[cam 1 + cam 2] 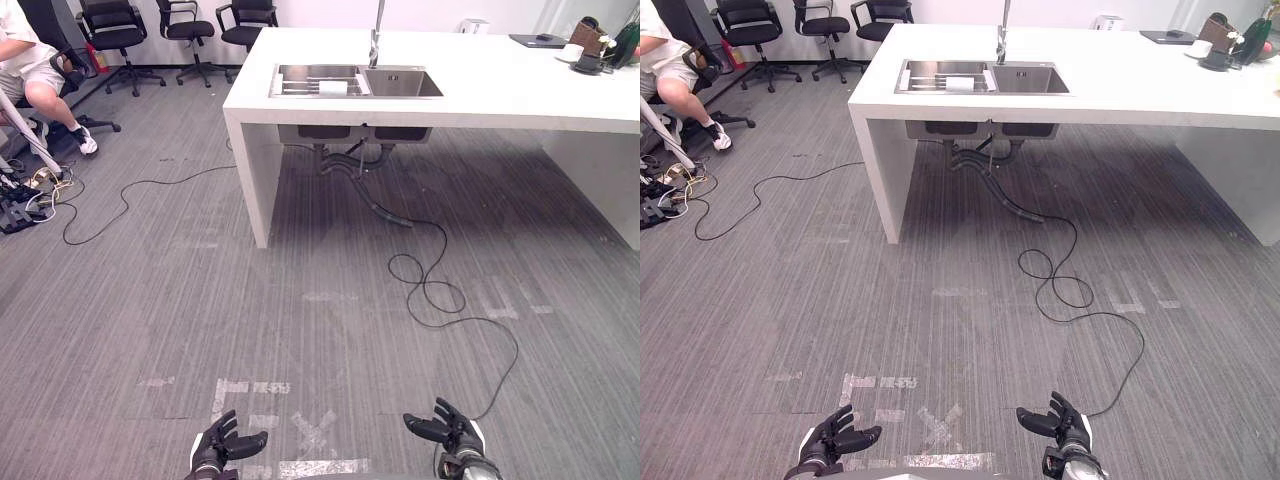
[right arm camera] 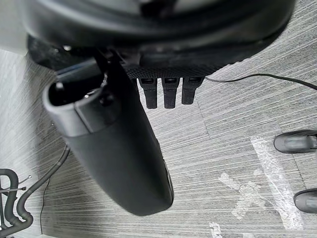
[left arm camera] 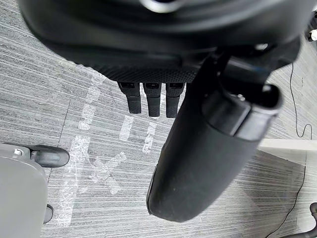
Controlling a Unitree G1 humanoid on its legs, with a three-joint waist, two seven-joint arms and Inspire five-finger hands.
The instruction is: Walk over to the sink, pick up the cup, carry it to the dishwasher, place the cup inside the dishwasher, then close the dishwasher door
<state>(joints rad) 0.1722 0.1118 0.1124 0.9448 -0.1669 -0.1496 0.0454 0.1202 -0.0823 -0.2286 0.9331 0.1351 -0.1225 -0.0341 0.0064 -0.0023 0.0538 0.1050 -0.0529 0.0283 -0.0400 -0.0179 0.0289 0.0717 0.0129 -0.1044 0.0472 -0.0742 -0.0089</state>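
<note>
Ahead, at about twelve o'clock, a small white cup [image 1: 332, 88] lies in the left basin of the steel sink [image 1: 400, 84]; the sink is set into a white counter [image 1: 480, 95], with a tap [image 1: 376, 40] standing just behind the basins; at two o'clock, on the counter's far end, sit a few small things [image 1: 590, 45] too distant to tell apart. At eleven o'clock stand black office chairs [image 1: 110, 25]; at ten o'clock a person [image 1: 30, 70] sits. Grey carpet [image 1: 180, 300] runs between, with pale tape marks [image 1: 315, 430] at six o'clock. Left hand [image 1: 222, 445] at seven o'clock and right hand [image 1: 447, 428] at five hang low, well apart from the cup, fingers loosely spread and empty.
</note>
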